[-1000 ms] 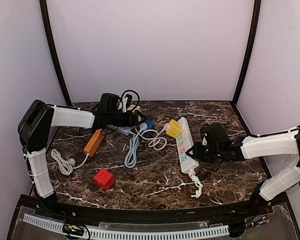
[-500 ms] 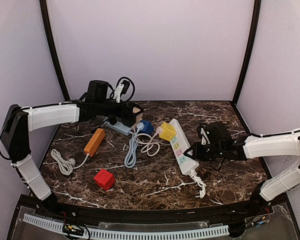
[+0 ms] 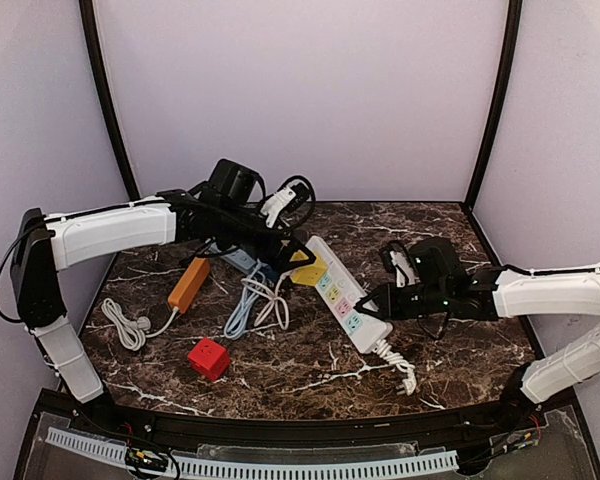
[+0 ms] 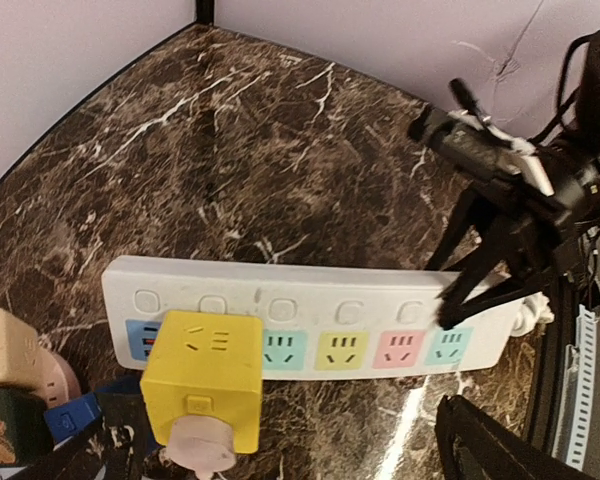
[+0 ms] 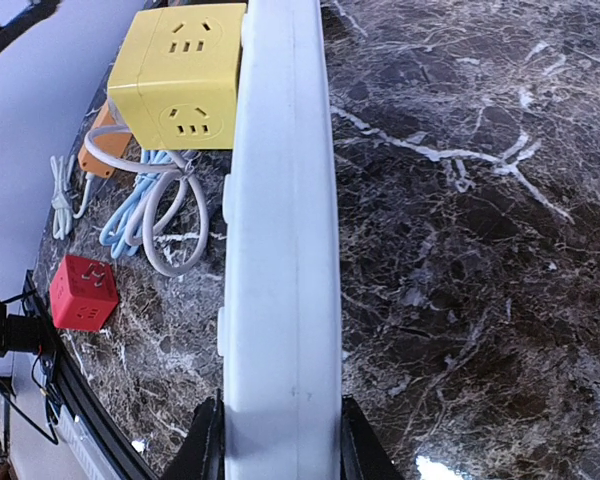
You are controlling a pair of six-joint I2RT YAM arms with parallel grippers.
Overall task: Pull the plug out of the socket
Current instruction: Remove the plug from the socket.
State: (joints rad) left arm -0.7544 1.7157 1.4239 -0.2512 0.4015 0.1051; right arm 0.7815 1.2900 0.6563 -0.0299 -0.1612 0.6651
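Note:
A white power strip (image 3: 342, 300) with coloured sockets is held slantwise above the marble table. A yellow cube adapter (image 3: 307, 268) is plugged into its far end. In the left wrist view the cube (image 4: 202, 375) sits on the strip (image 4: 310, 290) and a pink round plug (image 4: 202, 450) sticks in its near face. My left gripper (image 3: 277, 252) hovers by the cube, its jaws spread wide (image 4: 280, 455), not clamped. My right gripper (image 3: 372, 303) is shut on the near end of the strip (image 5: 280, 250), a finger on each side (image 5: 280, 445).
A red cube (image 3: 209, 358), an orange strip (image 3: 188, 284) with a white cable (image 3: 128, 325) and a blue-white cable coil (image 3: 252, 305) lie to the left. A black adapter with cables (image 3: 280, 205) stands at the back. The strip's own white plug (image 3: 400, 375) lies near the front.
My right gripper has carried the strip leftward and swung it slantwise. My left arm has swung right and forward, from the back clutter to the yellow cube.

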